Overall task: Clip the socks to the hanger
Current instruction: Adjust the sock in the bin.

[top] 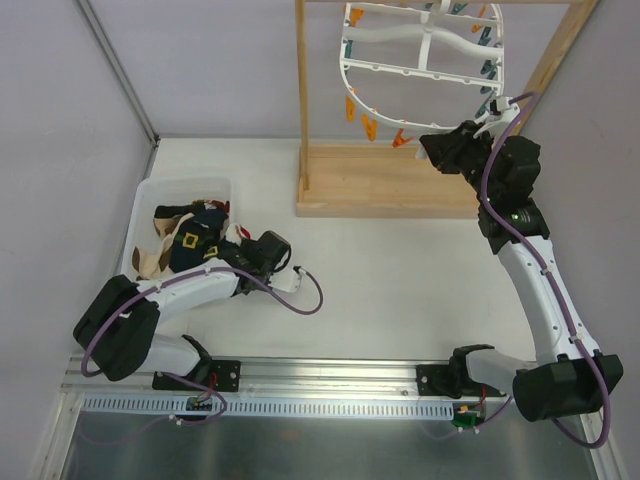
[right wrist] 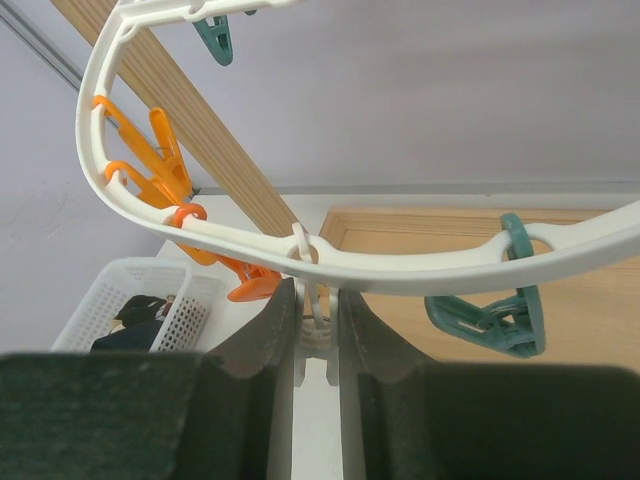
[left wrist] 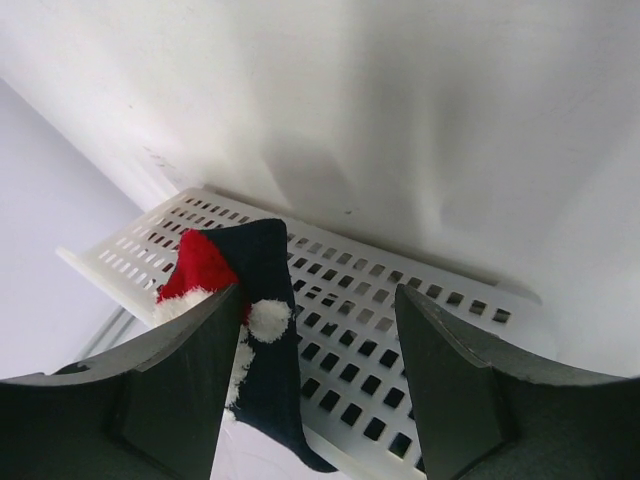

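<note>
Socks [top: 192,240] heaped in white basket [top: 150,190]; hanger [top: 410,70] hangs on wooden stand [top: 302,100].

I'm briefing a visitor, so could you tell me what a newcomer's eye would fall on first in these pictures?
The white hanger ringed with orange and teal pegs, hung in a wooden stand at the far side, stands out; the right claw is shut on a white peg under its rim. At left, the open left claw faces a white basket with a navy, red and white sock draped on its perforated wall.
</note>
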